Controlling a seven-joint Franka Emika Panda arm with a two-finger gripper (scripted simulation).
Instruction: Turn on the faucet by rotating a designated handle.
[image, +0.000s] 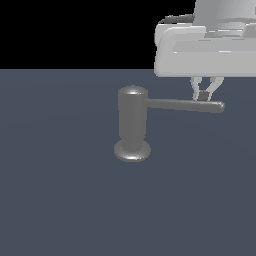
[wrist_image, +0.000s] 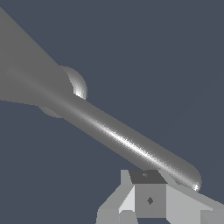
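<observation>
The faucet (image: 132, 122) is a dull grey upright cylinder with a domed top, standing on a round disc base in the middle of the exterior view. Its handle (image: 185, 105), a slim grey rod, projects toward the exterior view's right. My gripper (image: 203, 95) hangs down just above the rod near its rounded tip, with the fingers drawn together and nothing between them. In the wrist view the handle (wrist_image: 127, 140) runs diagonally from the faucet body (wrist_image: 26, 78), and the gripper (wrist_image: 148, 197) sits close beside the rod's tip end.
The faucet stands on a flat dark blue-grey surface (image: 60, 200). The pale grey gripper body (image: 205, 50) fills the upper part of the exterior view's right. A black background lies beyond the surface's far edge.
</observation>
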